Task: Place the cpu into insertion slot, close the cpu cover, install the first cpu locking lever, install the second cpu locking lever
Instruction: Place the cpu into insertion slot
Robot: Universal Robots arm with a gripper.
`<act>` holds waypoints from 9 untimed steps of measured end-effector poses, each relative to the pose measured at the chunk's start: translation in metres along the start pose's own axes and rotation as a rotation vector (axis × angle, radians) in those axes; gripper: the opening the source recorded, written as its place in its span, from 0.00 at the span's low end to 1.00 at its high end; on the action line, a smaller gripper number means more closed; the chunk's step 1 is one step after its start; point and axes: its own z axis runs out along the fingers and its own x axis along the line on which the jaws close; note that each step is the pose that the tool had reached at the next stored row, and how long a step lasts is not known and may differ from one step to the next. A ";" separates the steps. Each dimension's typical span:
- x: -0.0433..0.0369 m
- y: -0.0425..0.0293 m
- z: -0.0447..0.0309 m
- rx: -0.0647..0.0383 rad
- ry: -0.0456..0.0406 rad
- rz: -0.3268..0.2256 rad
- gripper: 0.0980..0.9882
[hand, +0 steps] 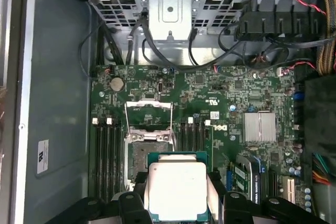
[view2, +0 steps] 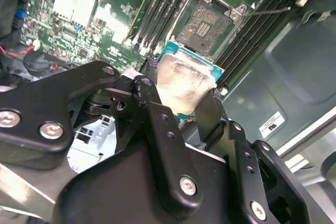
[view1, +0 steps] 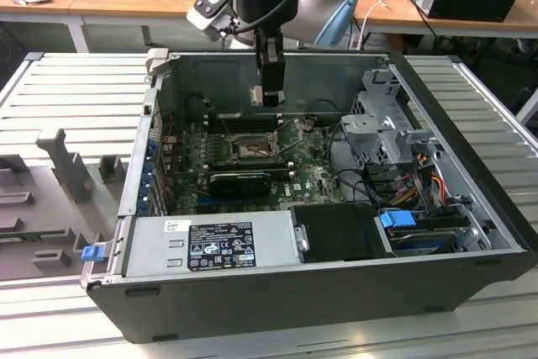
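In the exterior view, grey fixture blocks (view1: 65, 161) are seen on the slatted table (view1: 76, 81) at the exterior view's left, beside an opened computer case (view1: 277, 296). Inside the case a green motherboard (view1: 307, 176) is laid flat, and the insertion slot (view1: 250, 150) is found near its middle, left uncovered. The gripper (view1: 269, 100) is hung over the board, near the slot and clear of it. A drive cage (view1: 378, 124) is set at the exterior view's right, with a blue-tabbed drive (view1: 399, 220) nearer the front. In both wrist views the cpu (hand: 177, 190) is shown clamped between the black fingers (view2: 209, 109), its pale metal top turned towards the cameras and its green edge visible around it. The cpu is held in the air just short of the slot, with nothing of the board touched. In the first wrist view the cpu cover (hand: 149, 136) is seen raised open on the side of the slot towards the drive cage, so that the dull contact field is exposed
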 end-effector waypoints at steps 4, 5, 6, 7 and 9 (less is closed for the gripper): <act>0.0000 0.0000 0.0007 -0.001 -0.0066 0.035 0.48; 0.0000 -0.0001 0.0026 -0.001 -0.0070 0.035 0.48; -0.0001 -0.0003 0.0043 0.000 -0.0067 0.033 0.48; -0.0001 -0.0005 0.0054 0.000 -0.0058 0.027 0.48; -0.0001 -0.0006 0.0074 0.001 -0.0027 -0.001 0.48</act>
